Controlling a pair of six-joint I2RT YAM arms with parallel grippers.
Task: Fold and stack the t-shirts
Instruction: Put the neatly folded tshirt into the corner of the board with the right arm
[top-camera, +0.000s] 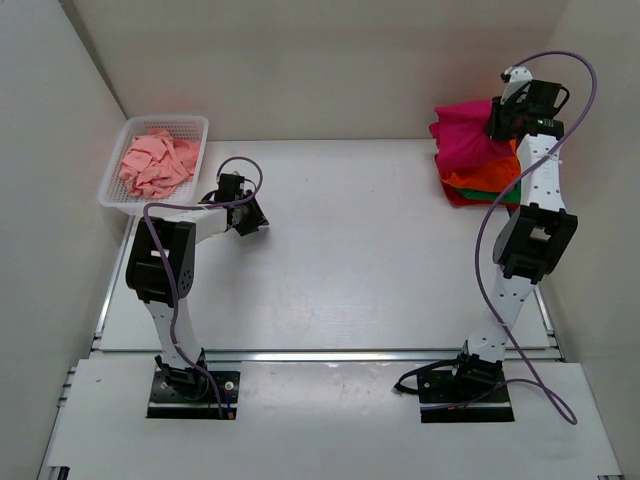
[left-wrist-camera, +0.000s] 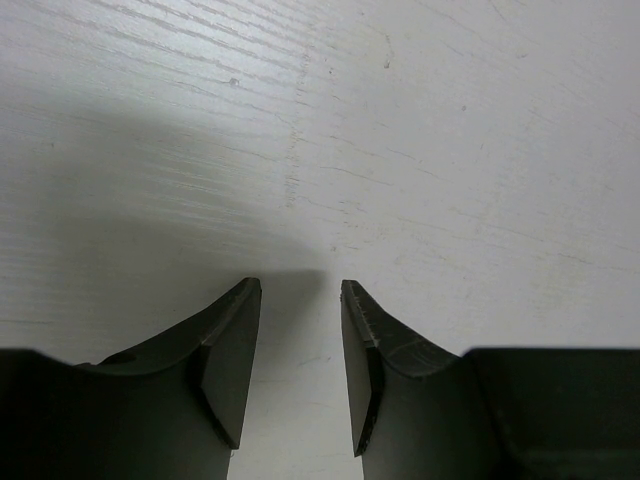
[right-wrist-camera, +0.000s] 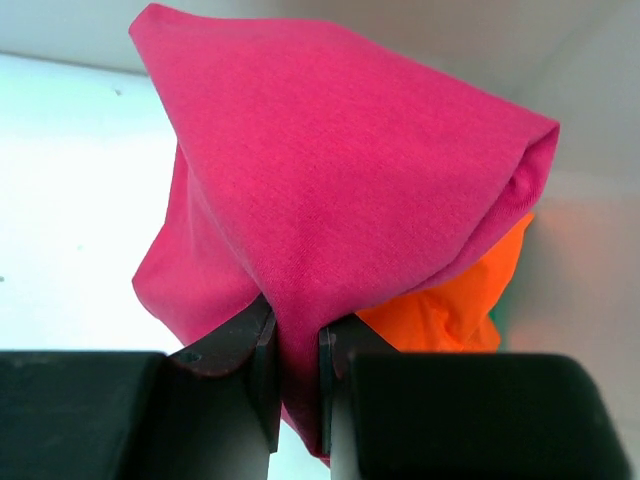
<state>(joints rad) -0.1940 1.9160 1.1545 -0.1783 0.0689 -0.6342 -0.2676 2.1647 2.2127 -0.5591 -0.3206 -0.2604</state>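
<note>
Two claws noted. The right claw (right-wrist-camera: 295, 375) pinches tight a fold of the magenta shirt (right-wrist-camera: 330, 180), over the orange shirt (right-wrist-camera: 450, 300) at the far right. The left claw (left-wrist-camera: 300, 370), slightly parted, grips nothing above the table (left-wrist-camera: 450, 150). A salmon shirt (top-camera: 158, 165) lies in the far-left basket (top-camera: 170, 122).

From above the near edge, the top camera looked down on the whole counter (top-camera: 340, 250). The left wrist camera faced bare counter closely; the right pressed near the magenta-pink t-shirt (right-wrist-camera: 330, 180), shared with the top view.
</note>
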